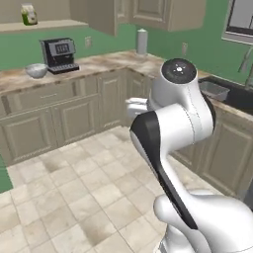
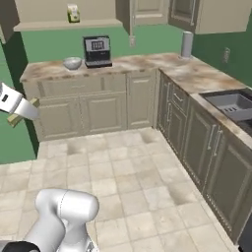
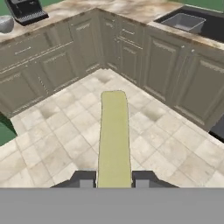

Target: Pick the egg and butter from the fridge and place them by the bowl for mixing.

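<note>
While the kitchen spreads out ahead — an L of grey-green cabinets under a marbled counter (image 2: 147, 64), running along the far wall and down the right side to a dark sink (image 2: 235, 106) — the arm (image 1: 173, 128) stands out over the tiled floor (image 2: 123, 167), well short of any worktop. On the far counter, toward its left end, the bowl (image 2: 72, 62) sits just beside a black coffee machine (image 2: 97, 50), the bowl on that machine's left. The gripper (image 3: 113, 179) is clamped on the butter (image 3: 113, 138): in the hand view the two dark fingertips (image 3: 86, 178) press its middle from either side, and the pale-yellow stick runs out on both sides of them, its long axis crosswise to the hand's own reach. In the right base view the stick's ends poke from the white hand at the far left edge. The relation that counts, as I judge it, is this — the bowl lies far and to the left of where the hand points, with open floor between, so the carry must swing left and go forward before the butter can be set down beside the bowl. I cannot make out the egg.
</note>
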Robot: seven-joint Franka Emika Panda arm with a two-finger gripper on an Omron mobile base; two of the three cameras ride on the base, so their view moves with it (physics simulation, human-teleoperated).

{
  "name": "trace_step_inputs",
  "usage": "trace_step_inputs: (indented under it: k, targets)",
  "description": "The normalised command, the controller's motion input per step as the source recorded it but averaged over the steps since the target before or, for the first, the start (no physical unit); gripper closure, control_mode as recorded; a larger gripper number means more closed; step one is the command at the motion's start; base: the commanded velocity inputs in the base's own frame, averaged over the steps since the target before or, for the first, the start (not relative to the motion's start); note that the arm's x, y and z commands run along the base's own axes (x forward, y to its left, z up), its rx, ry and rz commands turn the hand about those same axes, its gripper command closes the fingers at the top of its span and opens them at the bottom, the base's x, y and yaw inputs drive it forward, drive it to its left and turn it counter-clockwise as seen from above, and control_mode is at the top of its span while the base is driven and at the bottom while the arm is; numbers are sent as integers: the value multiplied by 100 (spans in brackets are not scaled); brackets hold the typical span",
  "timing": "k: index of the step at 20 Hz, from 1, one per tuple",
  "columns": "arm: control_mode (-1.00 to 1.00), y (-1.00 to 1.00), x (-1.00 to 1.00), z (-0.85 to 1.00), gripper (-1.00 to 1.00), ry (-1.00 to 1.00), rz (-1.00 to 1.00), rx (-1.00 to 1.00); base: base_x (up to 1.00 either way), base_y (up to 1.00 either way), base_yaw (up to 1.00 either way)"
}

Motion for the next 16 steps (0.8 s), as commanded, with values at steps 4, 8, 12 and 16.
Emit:
trace_step_inputs:
  k: [4, 8, 12, 16]
  targets:
    - [100, 0, 0, 0, 100, 0, 0, 0, 100, 0, 52]
    - [100, 0, 0, 0, 100, 0, 0, 0, 100, 0, 45]
    - [100, 0, 0, 0, 100, 0, 0, 0, 100, 0, 36]
    - [100, 0, 0, 0, 100, 0, 0, 0, 100, 0, 17]
